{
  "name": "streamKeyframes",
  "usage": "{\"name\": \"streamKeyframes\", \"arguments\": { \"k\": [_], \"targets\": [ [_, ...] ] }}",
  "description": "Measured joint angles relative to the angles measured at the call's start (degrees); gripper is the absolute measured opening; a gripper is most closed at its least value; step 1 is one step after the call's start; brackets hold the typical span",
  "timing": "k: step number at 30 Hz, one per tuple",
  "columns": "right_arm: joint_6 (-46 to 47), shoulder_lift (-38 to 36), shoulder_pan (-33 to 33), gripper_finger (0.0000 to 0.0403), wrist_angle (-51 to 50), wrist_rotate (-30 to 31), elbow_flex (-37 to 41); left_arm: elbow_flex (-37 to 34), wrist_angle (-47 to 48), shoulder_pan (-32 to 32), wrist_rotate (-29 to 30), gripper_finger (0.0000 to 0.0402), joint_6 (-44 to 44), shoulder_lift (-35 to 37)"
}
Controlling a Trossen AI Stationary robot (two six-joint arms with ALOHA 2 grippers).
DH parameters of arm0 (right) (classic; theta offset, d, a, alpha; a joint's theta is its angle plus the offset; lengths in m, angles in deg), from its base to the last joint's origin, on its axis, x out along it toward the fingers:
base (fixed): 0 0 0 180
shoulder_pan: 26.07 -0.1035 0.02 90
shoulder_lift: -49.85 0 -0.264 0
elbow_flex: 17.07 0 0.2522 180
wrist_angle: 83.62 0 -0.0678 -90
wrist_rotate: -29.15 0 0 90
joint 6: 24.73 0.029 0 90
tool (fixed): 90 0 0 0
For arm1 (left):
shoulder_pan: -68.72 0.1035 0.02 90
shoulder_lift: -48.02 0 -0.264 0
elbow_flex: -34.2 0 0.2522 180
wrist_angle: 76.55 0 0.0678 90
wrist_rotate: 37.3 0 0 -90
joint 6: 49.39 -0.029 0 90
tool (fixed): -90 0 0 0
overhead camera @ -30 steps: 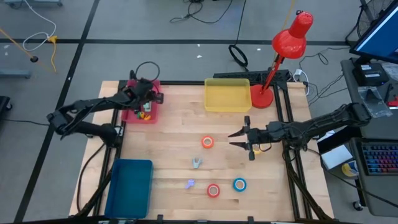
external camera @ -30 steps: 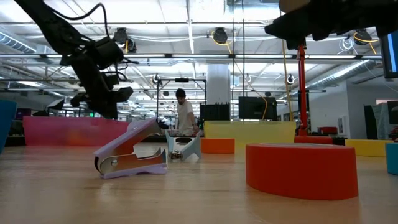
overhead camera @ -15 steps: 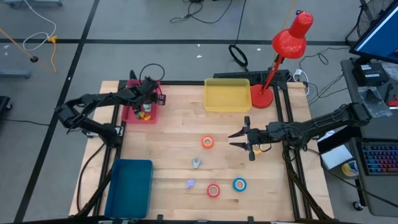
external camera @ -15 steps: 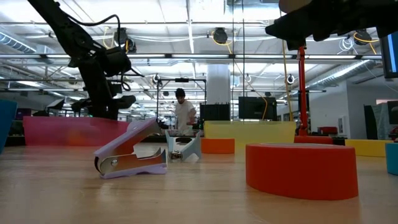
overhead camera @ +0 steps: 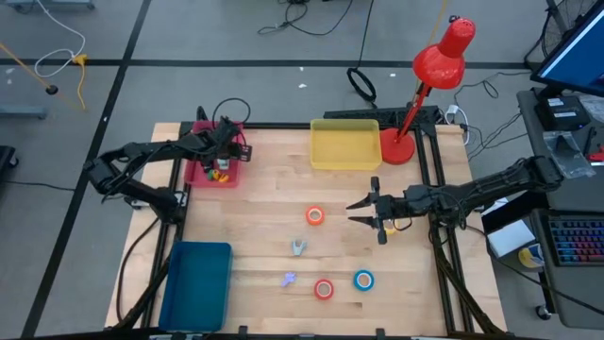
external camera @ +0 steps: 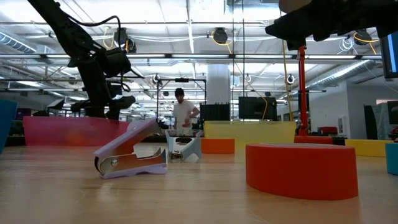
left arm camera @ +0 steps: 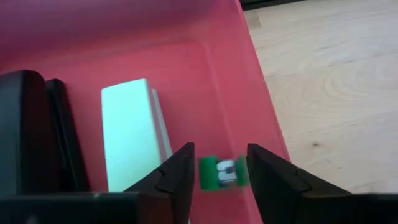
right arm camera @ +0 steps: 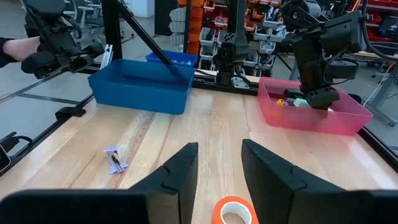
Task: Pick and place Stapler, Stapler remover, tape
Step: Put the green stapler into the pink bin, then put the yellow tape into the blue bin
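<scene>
Left gripper [overhead camera: 226,158] low over the pink tray [overhead camera: 198,176], at the far left corner of the wooden table [overhead camera: 264,194]. Fingers [left arm camera: 180,172] apart, tips down inside the tray. Between them a small green thing [left arm camera: 221,173], lying on the tray floor, with a thin gap on each side; so released, not grasped. Beside it in the same tray a pale oblong block [left arm camera: 129,140], and next to that a black block [left arm camera: 26,137]; hard to tell if staplers or not.

Right gripper [overhead camera: 362,210] in the air above the right half of the table, pointing to the middle. Fingers spread, nothing between them. Orange tape [overhead camera: 314,216] flat on the wood just beside its tips, not touched.

Red tape [overhead camera: 324,289] and blue tape [overhead camera: 363,280] near each other at the near edge of the table, both flat. No yellow roll to make out with certainty. Grey staple remover [overhead camera: 298,247] near the middle, between the orange tape and the red one. Purple staple remover [overhead camera: 289,279] just left of the red tape, lying on its side with its claws open.

Yellow tray [overhead camera: 344,149] at the far edge, blue tray [overhead camera: 197,283] at the near left corner. Red desk lamp [overhead camera: 440,59] standing right of the yellow tray. Far in the room behind the table, a person [external camera: 184,112].
</scene>
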Motion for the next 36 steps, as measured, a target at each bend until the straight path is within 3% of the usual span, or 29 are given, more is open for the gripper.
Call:
{"name": "streamKeyframes", "arguments": {
  "k": [7, 12, 18, 26, 36],
  "targets": [
    [0.23, 0.00, 0.00, 0.0116, -0.30, 0.00, 0.00, -0.02, 0.22, 0.00, 0.00, 0.0189, 0.01, 0.74],
    [3.15, 0.02, 0.00, 0.0116, -0.48, -0.02, 0.00, -0.02, -0.65, 0.00, -0.35, 0.0195, 0.19, 4.87],
    [7.27, 0.02, 0.00, 0.0116, -3.48, -0.02, -0.02, -0.02, -2.04, -1.62, -7.63, 0.0196, 0.11, 13.06],
    [13.40, -0.03, 0.00, 0.0116, -16.04, 0.04, -0.02, -0.02, -2.15, -14.82, -10.65, 0.0196, -3.26, 19.63],
    [24.50, -5.49, 0.02, 0.0116, -36.39, -2.71, -0.02, -0.04, -11.12, -32.85, -10.49, 0.0196, -13.49, 18.78]
  ]
}}
